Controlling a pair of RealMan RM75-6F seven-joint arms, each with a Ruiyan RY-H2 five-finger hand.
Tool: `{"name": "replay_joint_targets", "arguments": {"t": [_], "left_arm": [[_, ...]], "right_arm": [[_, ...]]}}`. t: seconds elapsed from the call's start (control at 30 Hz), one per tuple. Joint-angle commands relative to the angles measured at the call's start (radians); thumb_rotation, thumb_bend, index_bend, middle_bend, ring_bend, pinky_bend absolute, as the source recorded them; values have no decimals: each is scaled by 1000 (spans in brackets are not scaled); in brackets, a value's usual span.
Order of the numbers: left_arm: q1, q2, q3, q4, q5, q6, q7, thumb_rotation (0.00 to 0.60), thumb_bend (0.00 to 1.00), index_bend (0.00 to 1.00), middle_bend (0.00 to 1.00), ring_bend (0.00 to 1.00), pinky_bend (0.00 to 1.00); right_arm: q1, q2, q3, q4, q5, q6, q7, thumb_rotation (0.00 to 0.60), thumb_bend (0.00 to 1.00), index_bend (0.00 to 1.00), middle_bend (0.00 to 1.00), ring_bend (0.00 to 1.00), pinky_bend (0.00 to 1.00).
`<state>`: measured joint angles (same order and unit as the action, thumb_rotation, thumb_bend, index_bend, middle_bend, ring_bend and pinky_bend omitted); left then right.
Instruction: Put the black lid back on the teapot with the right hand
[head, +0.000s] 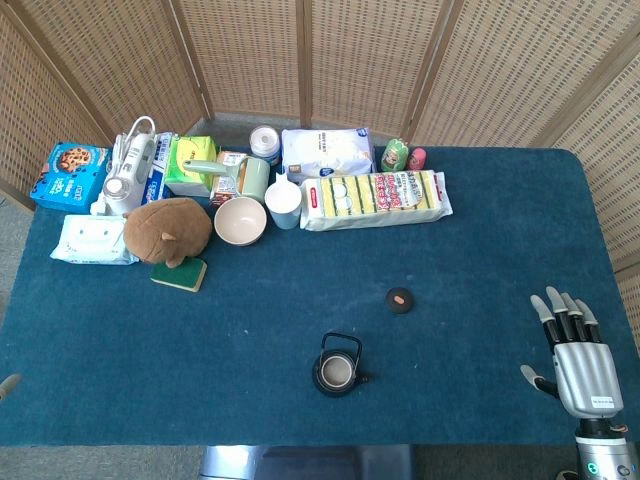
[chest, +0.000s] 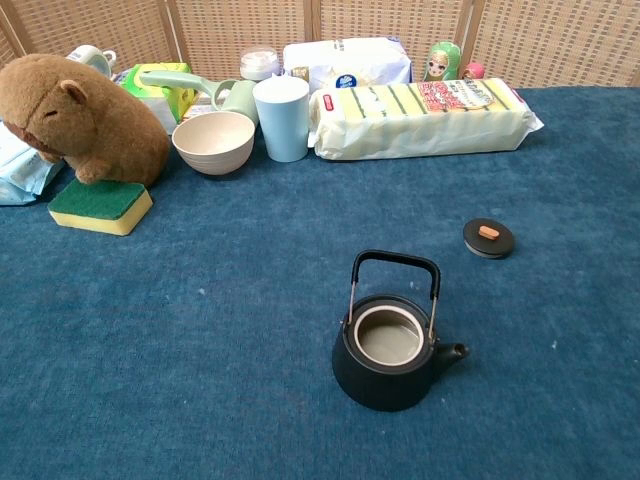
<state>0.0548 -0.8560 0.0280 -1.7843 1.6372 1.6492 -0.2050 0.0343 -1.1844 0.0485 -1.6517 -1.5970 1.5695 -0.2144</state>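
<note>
Near the front middle of the blue table (head: 480, 220) stands the black teapot (chest: 390, 350), upright, its mouth uncovered and its handle raised over the opening. In the chest view its short spout points to about three o'clock, so the pot's long axis runs left to right across the table. The black lid (chest: 488, 238) lies flat on the cloth at roughly one o'clock from the pot, apart from it, its small orange knob facing up.

Off at the table's four o'clock corner, seen from the head view, the right hand (head: 575, 350) hovers well apart from both lid and pot, fingers stretched out and spread toward twelve o'clock, grasping nothing. A sliver at the far left edge may be the left hand; I cannot tell how its fingers lie.

Along the back, around eleven to twelve o'clock, sit a brown plush animal (chest: 80, 115) resting on a green-and-yellow sponge (chest: 100, 207), a cream bowl (chest: 213, 140), a pale blue cup (chest: 281, 117) and a long pack of yellow sponges (chest: 420, 120).
</note>
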Motion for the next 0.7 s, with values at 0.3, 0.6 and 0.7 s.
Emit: {"name": "replay_joint_targets", "arguments": {"t": [0.3,0.6,0.7], "left_arm": [[-2,2,-1,0,-7,-5,-5,600,88,0,0,0,0],[-10,-10,-12,-24,-37,-24,44,600,88,0,0,0,0],[-15,-12,-16,-33,-50,-37,61,600,88,0,0,0,0]], "right_arm": [[17,-4,-5,-4,-7,-30,-6,600,4,59,15,0,0],[162,-8,25,-20,-6,-237,-4,600,32,130,29,0,0],[224,-10,43,-29,8,-324,4,600,60,165,28,0,0]]}}
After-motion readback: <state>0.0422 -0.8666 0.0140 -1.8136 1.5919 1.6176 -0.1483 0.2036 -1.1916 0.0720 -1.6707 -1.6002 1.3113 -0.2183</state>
